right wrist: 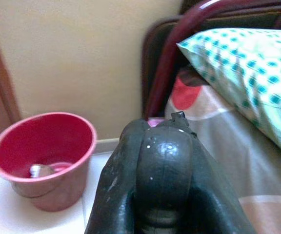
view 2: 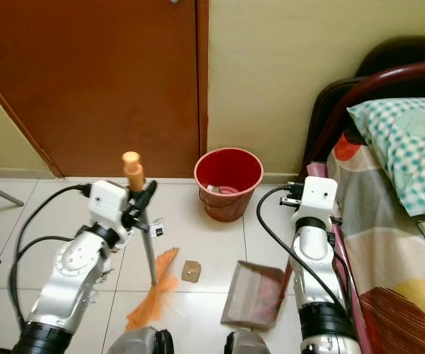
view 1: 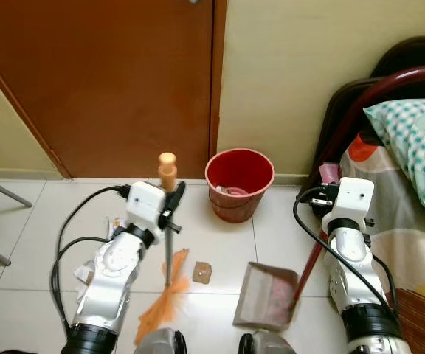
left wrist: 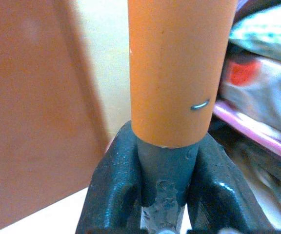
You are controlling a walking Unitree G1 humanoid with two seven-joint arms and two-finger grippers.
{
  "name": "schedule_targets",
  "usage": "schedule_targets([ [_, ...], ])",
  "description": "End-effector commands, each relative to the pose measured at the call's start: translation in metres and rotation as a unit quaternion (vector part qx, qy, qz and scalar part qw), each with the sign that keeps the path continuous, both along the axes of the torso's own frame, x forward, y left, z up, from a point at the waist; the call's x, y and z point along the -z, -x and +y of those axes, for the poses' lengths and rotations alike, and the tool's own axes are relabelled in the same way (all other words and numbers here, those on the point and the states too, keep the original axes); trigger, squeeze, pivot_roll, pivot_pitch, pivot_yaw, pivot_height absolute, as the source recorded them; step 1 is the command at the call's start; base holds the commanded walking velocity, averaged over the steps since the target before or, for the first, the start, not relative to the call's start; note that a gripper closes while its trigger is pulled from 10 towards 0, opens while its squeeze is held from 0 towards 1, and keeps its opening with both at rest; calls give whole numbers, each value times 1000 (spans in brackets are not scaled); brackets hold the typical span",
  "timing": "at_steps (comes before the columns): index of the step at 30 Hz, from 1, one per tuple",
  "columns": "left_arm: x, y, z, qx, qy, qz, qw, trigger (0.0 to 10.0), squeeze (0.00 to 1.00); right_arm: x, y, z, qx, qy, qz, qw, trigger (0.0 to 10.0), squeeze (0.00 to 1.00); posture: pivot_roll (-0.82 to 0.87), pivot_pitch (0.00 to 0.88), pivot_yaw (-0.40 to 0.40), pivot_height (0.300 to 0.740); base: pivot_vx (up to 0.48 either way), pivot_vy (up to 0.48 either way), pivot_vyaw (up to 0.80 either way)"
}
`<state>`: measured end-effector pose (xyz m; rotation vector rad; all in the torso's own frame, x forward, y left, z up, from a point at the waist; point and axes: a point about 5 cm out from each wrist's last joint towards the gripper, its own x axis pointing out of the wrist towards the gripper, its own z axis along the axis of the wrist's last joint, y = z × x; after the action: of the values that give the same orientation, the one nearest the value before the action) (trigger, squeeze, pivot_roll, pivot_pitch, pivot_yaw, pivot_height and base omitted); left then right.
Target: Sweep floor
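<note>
My left gripper (view 1: pixel 173 199) is shut on the broom (view 1: pixel 167 254), just below its orange top. The grey shaft runs down to orange bristles (view 1: pixel 161 310) resting on the white tiles. In the left wrist view the black fingers (left wrist: pixel 112 190) clamp the shaft under the orange grip (left wrist: pixel 174 73). My right gripper (view 1: pixel 326 196) is shut on the dark red handle (view 1: pixel 312 259) of the dustpan (view 1: pixel 265 295), which sits flat on the floor to the right of the bristles. A brown scrap (view 1: pixel 202 273) lies between broom and dustpan. A red bin (view 1: pixel 239 183) with litter inside stands by the wall.
A brown door (view 1: pixel 109 74) is straight ahead. A bed (view 1: pixel 412 214) with a checked pillow (view 1: pixel 415 136) and dark red frame (view 1: pixel 360 103) crowds the right side. Grey chair legs (view 1: pixel 2 193) show at far left. Small paper bits (view 1: pixel 113 222) lie near my left arm.
</note>
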<state>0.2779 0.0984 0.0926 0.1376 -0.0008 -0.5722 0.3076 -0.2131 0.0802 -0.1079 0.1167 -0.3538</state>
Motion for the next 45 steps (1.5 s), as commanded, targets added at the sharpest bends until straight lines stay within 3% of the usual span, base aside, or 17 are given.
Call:
schedule_targets([
  [1, -4, 1, -12, 36, 5, -11, 999, 10000, 0, -5, -4, 1, 6, 15, -8, 1000, 10000, 0, 4, 110, 3, 740, 0, 0, 0],
  [9, -6, 7, -30, 106, 31, 10, 994, 10000, 0, 3, -12, 7, 13, 44, 31, 998, 10000, 0, 17, 111, 4, 740, 0, 0, 0],
  [15, -13, 12, -41, 134, 85, 25, 987, 10000, 0, 7, -16, 11, -1, 42, 52, 998, 10000, 0, 17, 109, 5, 740, 0, 0, 0],
  [16, -17, 13, -46, 141, 112, 34, 983, 10000, 0, 8, -18, 12, -7, 34, 54, 998, 10000, 0, 15, 106, 1, 740, 0, 0, 0],
  [21, -24, 10, -52, 131, 170, 55, 975, 10000, 0, 8, -22, 19, -23, 27, 56, 998, 10000, 0, 15, 106, 1, 740, 0, 0, 0],
  [25, -25, 4, -45, 98, 191, 58, 975, 10000, 0, 8, -24, 27, -39, 14, 54, 998, 10000, 0, 13, 106, 1, 740, 0, 0, 0],
  [27, -26, -1, -37, 69, 192, 49, 978, 10000, 0, 8, -24, 29, -44, 8, 53, 998, 10000, 0, 12, 109, 2, 740, 0, 0, 0],
  [29, -24, -15, -1, -24, 169, 19, 985, 10000, 0, 9, -24, 34, -56, 0, 50, 997, 10000, 0, 12, 111, 1, 740, 0, 0, 0],
  [30, -24, -15, -1, -24, 169, 19, 985, 10000, 0, 9, -24, 34, -56, 0, 50, 997, 10000, 0, 12, 111, 1, 740, 0, 0, 0],
  [31, -23, -22, 30, -88, 141, -2, 986, 10000, 0, 9, -24, 36, -62, -4, 50, 997, 10000, 0, 12, 116, -2, 740, 0, 0, 0],
  [32, -23, -22, 30, -88, 141, -2, 986, 10000, 0, 9, -24, 36, -62, -4, 50, 997, 10000, 0, 12, 116, -2, 740, 0, 0, 0],
  [33, -23, -23, 48, -115, 127, -9, 985, 10000, 0, 9, -24, 35, -64, -7, 49, 997, 10000, 0, 14, 117, -3, 740, 0, 0, 0],
  [37, -21, -20, 91, -176, 87, -18, 980, 10000, 0, 9, -24, 35, -72, -13, 49, 996, 10000, 0, 21, 119, -6, 740, 0, 0, 0],
  [41, -19, -17, 103, -194, 71, -17, 978, 10000, 0, 9, -24, 35, -75, -18, 46, 996, 10000, 0, 26, 122, -5, 740, 0, 0, 0],
  [45, -12, -8, 111, -213, 53, -2, 976, 10000, 0, -1, -25, 40, -99, -52, 6, 994, 10000, 0, 35, 136, -13, 740, 0, 0, 0],
])
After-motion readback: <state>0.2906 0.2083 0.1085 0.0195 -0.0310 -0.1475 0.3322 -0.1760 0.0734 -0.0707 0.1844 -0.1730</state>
